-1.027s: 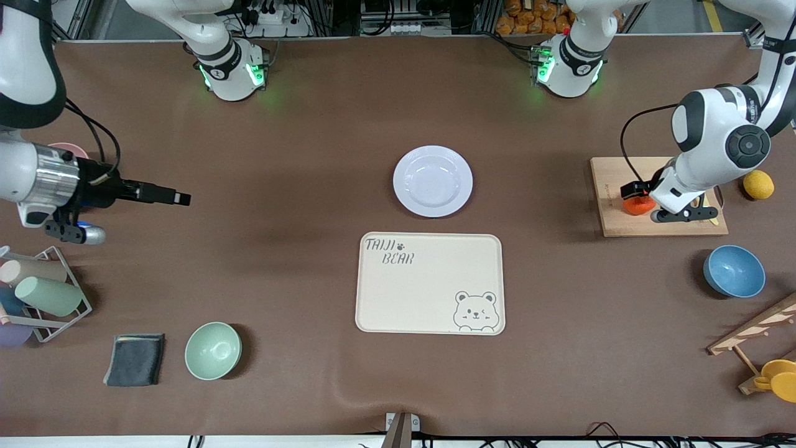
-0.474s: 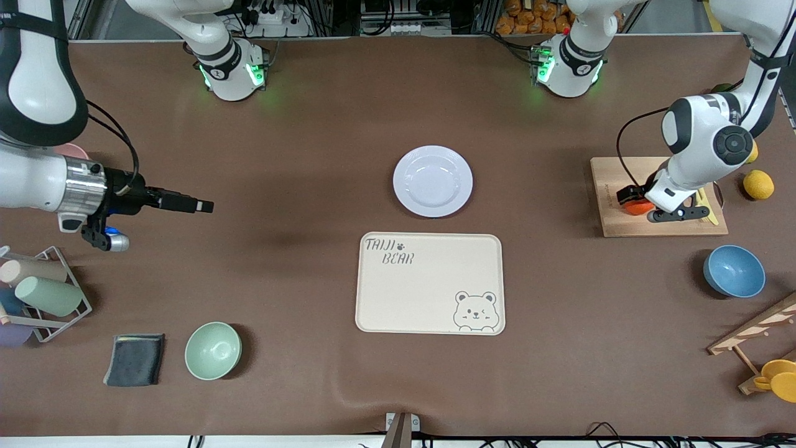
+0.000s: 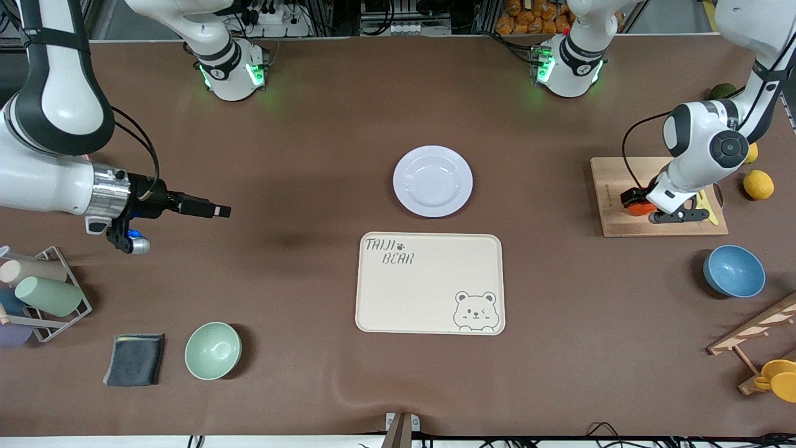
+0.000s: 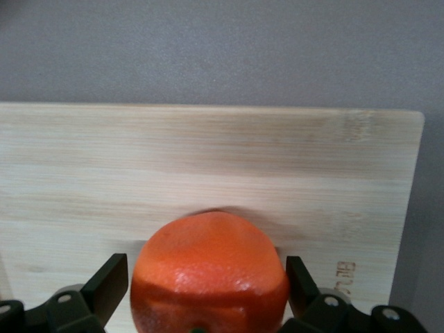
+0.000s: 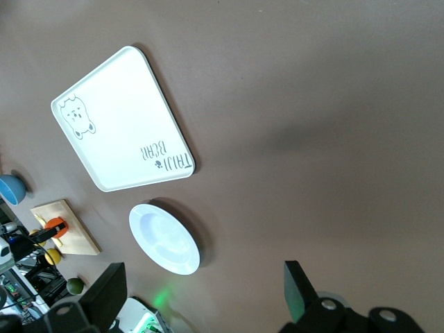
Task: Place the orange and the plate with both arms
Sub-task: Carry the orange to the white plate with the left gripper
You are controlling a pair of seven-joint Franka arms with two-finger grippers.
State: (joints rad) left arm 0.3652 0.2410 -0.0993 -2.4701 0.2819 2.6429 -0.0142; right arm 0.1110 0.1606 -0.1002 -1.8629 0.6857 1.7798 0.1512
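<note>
Two grippers are seen with their fingers spread. The left gripper (image 4: 208,291) is lowered over the wooden cutting board (image 3: 612,186) toward the left arm's end of the surface, and the orange (image 4: 209,274) sits on that board between the open fingers (image 4: 109,281), with a narrow gap visible on each side; nothing is pinched yet. The right gripper (image 3: 214,210) is held above bare brown surface (image 3: 311,124) toward the right arm's end, well apart from the plate (image 3: 433,181), which lies near the middle, just farther from the front camera than the cream bear tray (image 3: 429,283).

Several risks can be judged from here. The orange is round and smooth-skinned with fine dimples, so it could be rolled off along the board if one finger is brought into contact before the other, or squeezed out of the grip if the closing is off centre. The skin looks soft, so bruising could be caused by too hard a squeeze. The plate is shallow, glossy and hard, with a wide thin rim lying flat against the matte covering; a grip on that rim could slip, or the plate could be pushed toward the tray rather than lifted. The tray is matte, rectangular with rounded corners and a low lip, on which the plate could be caught if dragged.
</note>
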